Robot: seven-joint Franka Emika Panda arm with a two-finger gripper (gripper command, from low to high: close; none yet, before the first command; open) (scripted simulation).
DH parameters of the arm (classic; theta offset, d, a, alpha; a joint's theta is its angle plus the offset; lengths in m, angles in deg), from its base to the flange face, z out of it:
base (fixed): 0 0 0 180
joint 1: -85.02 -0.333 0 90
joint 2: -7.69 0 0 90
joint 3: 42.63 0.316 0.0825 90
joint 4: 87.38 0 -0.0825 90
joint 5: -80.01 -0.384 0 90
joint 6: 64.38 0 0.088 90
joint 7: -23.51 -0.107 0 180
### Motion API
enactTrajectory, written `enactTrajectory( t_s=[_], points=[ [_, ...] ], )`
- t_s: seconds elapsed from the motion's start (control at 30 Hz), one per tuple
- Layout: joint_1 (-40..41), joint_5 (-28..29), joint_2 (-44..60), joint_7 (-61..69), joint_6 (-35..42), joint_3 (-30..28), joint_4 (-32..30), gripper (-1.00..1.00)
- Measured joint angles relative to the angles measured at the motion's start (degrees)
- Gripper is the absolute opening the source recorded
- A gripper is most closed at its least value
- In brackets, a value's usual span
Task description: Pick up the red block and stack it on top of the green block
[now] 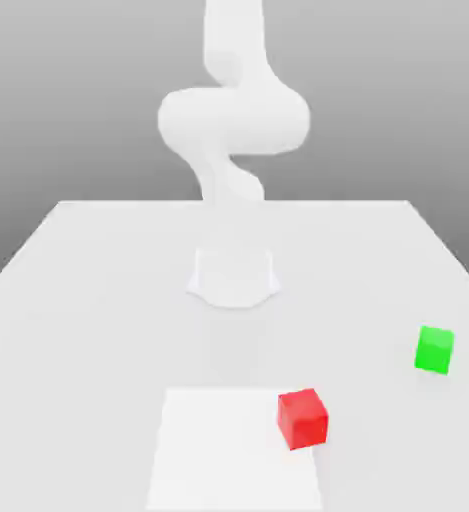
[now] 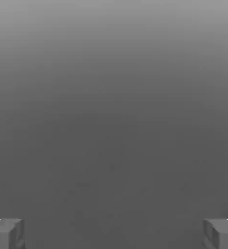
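Observation:
The red block (image 1: 303, 419) rests on the table near the front, on the right corner of a brighter white square patch (image 1: 236, 450). Further toward the exterior view's right and a little farther back sits the green block (image 1: 434, 350), apart from the red one. The white arm (image 1: 233, 125) rises at the back of the table, well away from both cubes. In the hand view my gripper (image 2: 114, 233) stands open, its two grey fingertips (image 2: 8, 232) far apart with nothing between them, facing a plain grey background.
The arm's round base (image 1: 233, 277) stands on the white table (image 1: 98, 300) at mid-depth. The table's far edge runs behind it, and the table narrows toward the back on both sides.

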Motion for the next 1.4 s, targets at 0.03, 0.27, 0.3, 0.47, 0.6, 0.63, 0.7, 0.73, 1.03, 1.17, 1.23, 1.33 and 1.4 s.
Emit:
enactTrajectory(
  t_s=[0.03, 0.27, 0.3, 0.47, 0.6, 0.63, 0.7, 0.73, 1.03, 1.17, 1.23, 1.33, 1.4],
  points=[
    [-0.20, -0.26, 2.38, 0.38, -1.33, 0.39, -1.23, 0.00],
    [-2.54, -0.52, 17.22, 1.64, -9.78, 2.11, -9.02, 0.00],
    [-2.85, -0.53, 19.29, 1.80, -10.96, 2.39, -10.12, 0.00],
    [-4.18, -0.45, 29.67, 2.49, -16.86, 3.95, -15.58, 0.00],
    [-5.58, 0.14, 38.00, 2.68, -21.59, 5.09, -19.96, 0.00],
    [-5.91, 0.33, 40.08, 2.71, -22.75, 5.23, -21.05, 0.00],
    [-6.30, 1.27, 44.25, 2.17, -25.71, 5.12, -21.85, 0.00],
    [-6.38, 1.89, 46.33, 1.75, -27.38, 4.89, -21.78, 0.00],
    [-8.24, 4.58, 55.84, -0.26, -35.37, 2.44, -20.61, -1.00],
    [-7.96, 4.18, 54.31, 0.04, -34.07, 2.81, -20.84, -1.00],
    [-7.49, 2.98, 50.66, 0.95, -30.97, 3.56, -21.38, -1.00],
    [-7.31, 1.19, 44.64, 2.25, -25.85, 4.25, -22.27, -1.00],
    [-8.80, 1.11, 42.99, 2.34, -24.45, 5.16, -22.50, -1.00]
  ],
)
